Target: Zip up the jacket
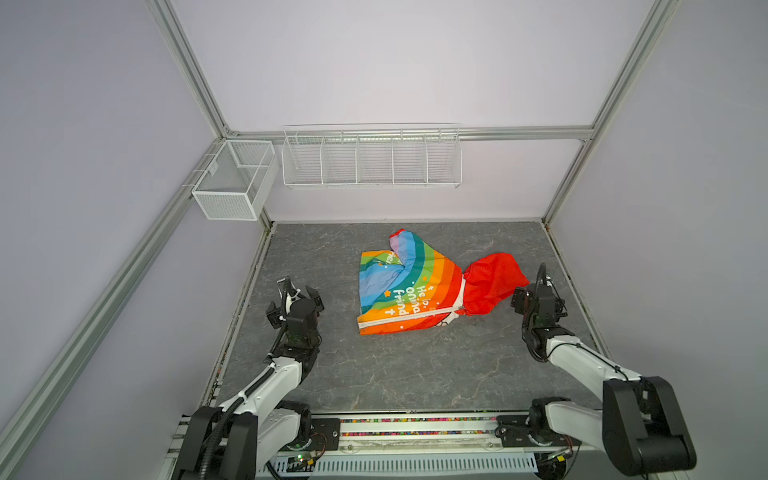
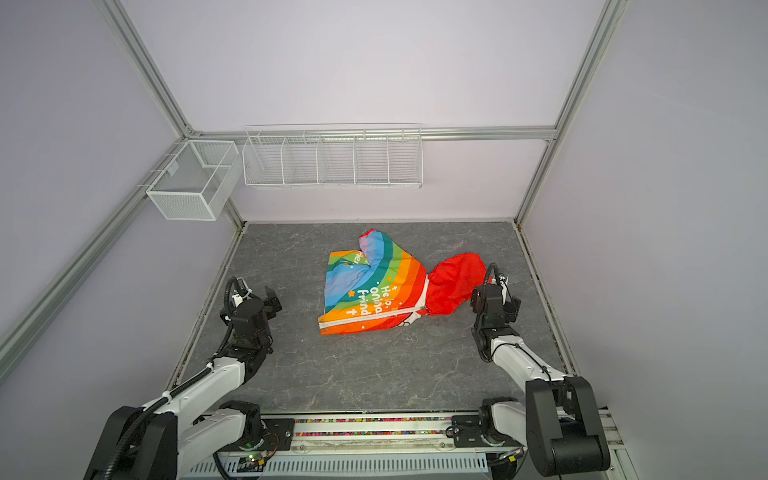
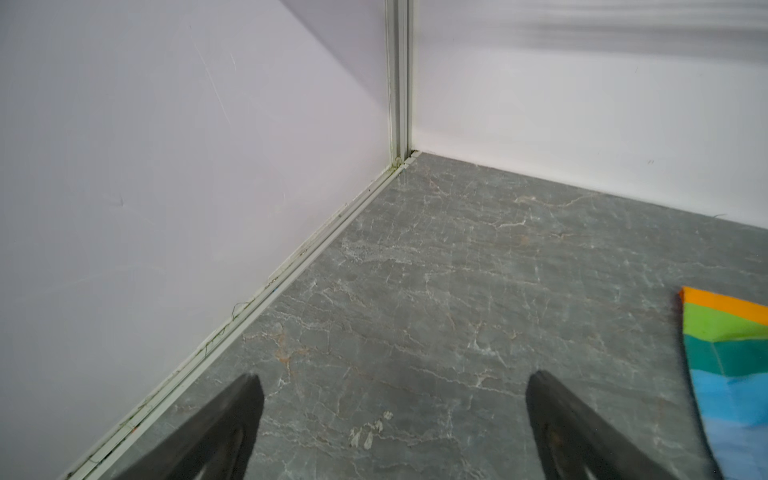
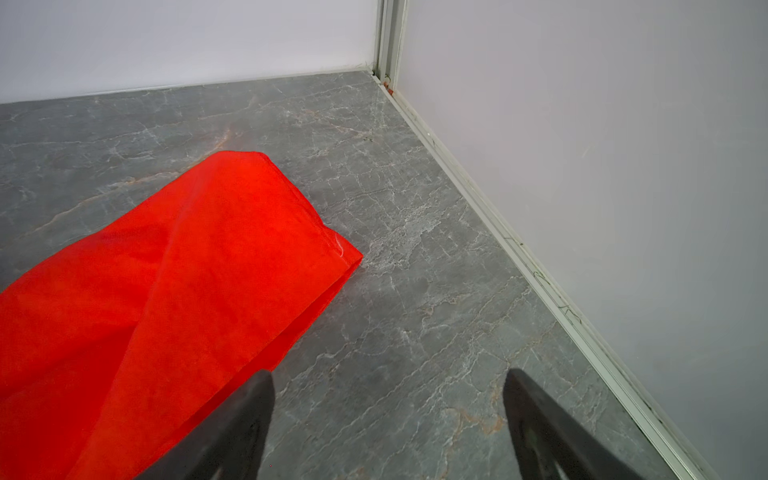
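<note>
Left fingers [image 3: 232, 424] spread wide and empty over bare desk [image 1: 395, 374]. Right fingers [image 4: 245, 424] also wide, holding nothing. I've got the jacket [image 1: 409, 286] lying flat between the two pairs: hem end toward the left pair and well apart, red hood [image 4: 187, 270] just beside the right pair. Its long axis runs from pair to pair, hood pointing at the right one. The white zipper [image 1: 407, 318] follows that axis, on the edge toward the arm bases. Right arm is nearer. I can't make out the slider.
</note>
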